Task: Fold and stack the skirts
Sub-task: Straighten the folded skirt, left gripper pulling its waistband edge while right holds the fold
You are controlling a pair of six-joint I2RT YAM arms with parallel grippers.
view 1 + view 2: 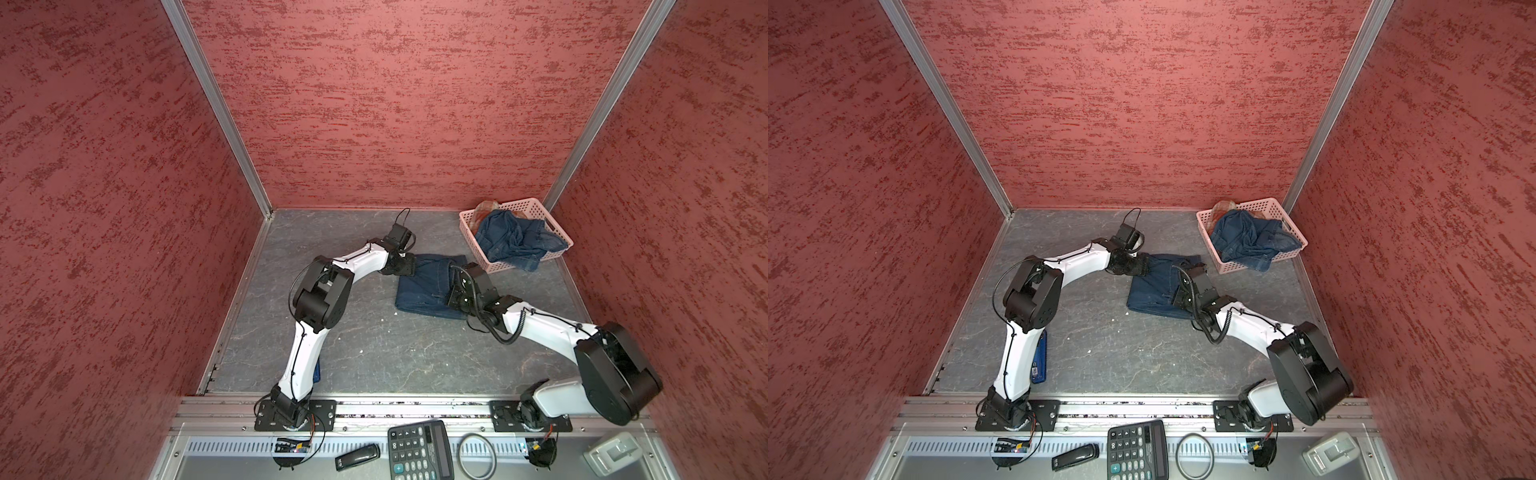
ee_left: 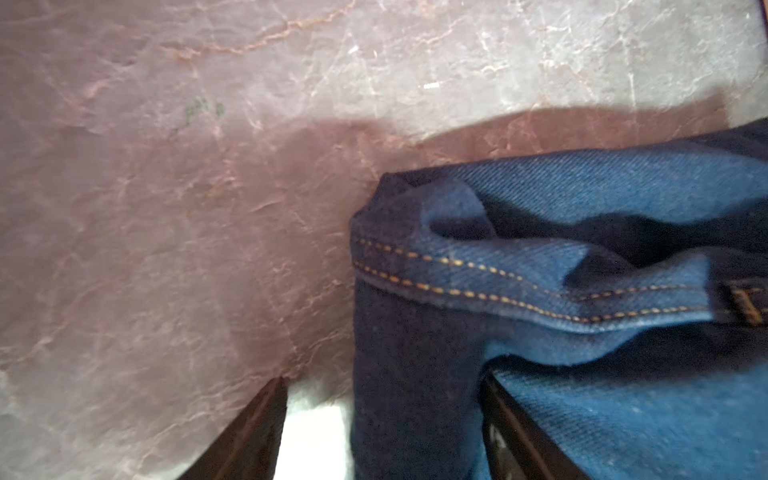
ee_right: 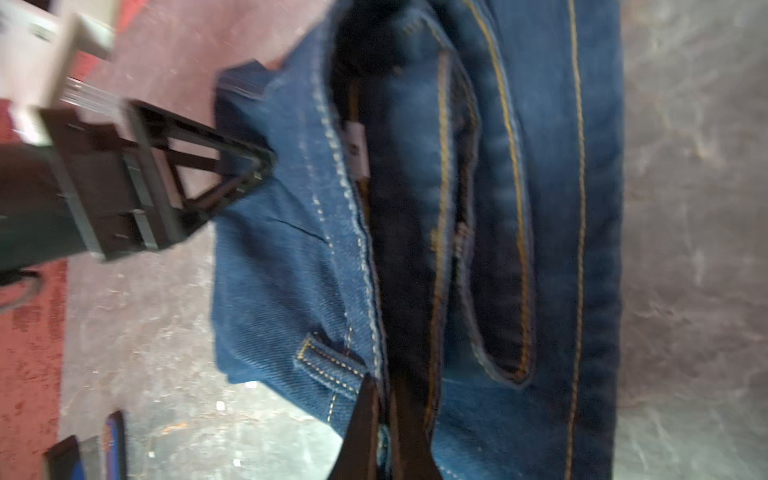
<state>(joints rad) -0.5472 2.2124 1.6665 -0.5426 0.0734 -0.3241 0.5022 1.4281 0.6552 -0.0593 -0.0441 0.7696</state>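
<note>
A dark blue denim skirt (image 1: 424, 291) (image 1: 1154, 286) lies partly folded on the grey table (image 1: 374, 353). My left gripper (image 1: 409, 266) (image 2: 386, 424) is at its far left corner, jaws apart, with a fold of denim (image 2: 582, 270) between the fingers. My right gripper (image 1: 455, 289) (image 3: 384, 415) is shut on the waistband edge of the same skirt (image 3: 540, 208); its fingertips are hidden under the wrist in both top views. Another denim skirt (image 1: 511, 241) lies crumpled in the pink basket (image 1: 523, 205), with the plaid skirt (image 1: 488, 208) showing beneath it.
The basket (image 1: 1258, 203) stands at the back right corner, close to the skirt on the table. Red walls close in three sides. A blue flat object (image 1: 1039, 357) lies beside the left arm. A calculator (image 1: 419, 451) and small items sit on the front ledge.
</note>
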